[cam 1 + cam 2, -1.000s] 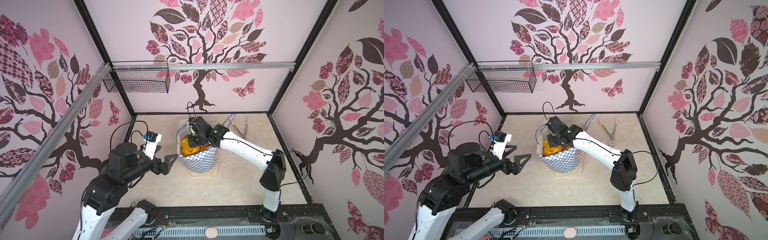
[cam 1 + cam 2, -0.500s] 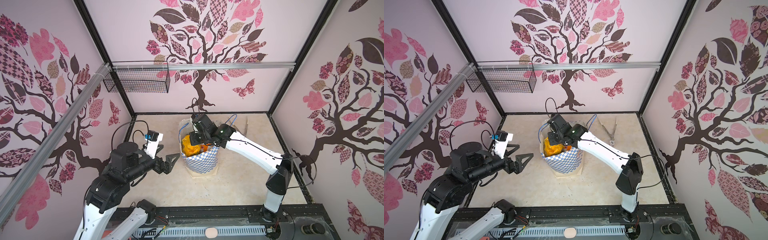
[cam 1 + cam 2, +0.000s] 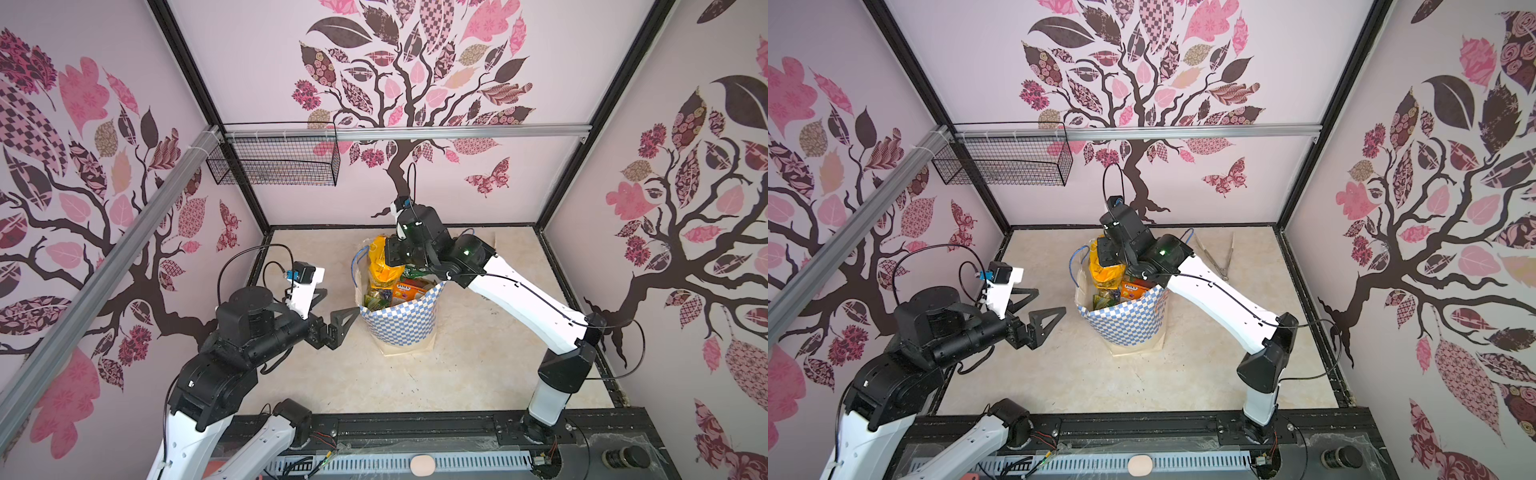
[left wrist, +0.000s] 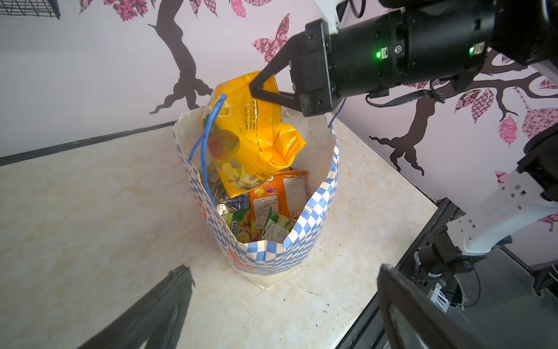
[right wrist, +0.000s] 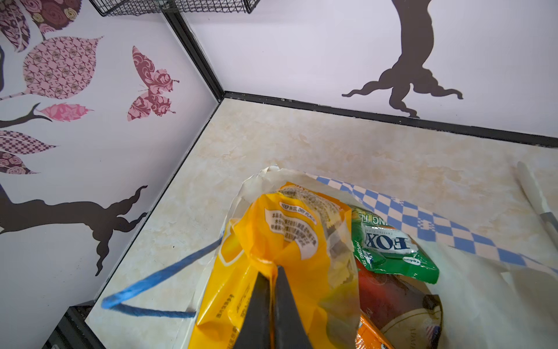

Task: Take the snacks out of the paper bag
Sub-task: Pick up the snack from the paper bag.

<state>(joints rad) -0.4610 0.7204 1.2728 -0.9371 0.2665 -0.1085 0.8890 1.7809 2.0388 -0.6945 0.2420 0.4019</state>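
Both top views look steeply down from high at the front over the whole scene, while both wrist cameras look down from close range on the paper bag [image 4: 271, 256], which all four views share.

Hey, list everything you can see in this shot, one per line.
paper bag: one, white with blue checks, upright on the table
yellow packet: one, yellow-orange, sticking out of the bag's top
other snacks: several, green, orange, dark red, inside the bag
tongs: one, metal, on the table behind the bag
wire basket: one, black, on the back wall
left jaws: one pair, black, open beside the bag
right jaws: one pair, black, shut on the yellow packet
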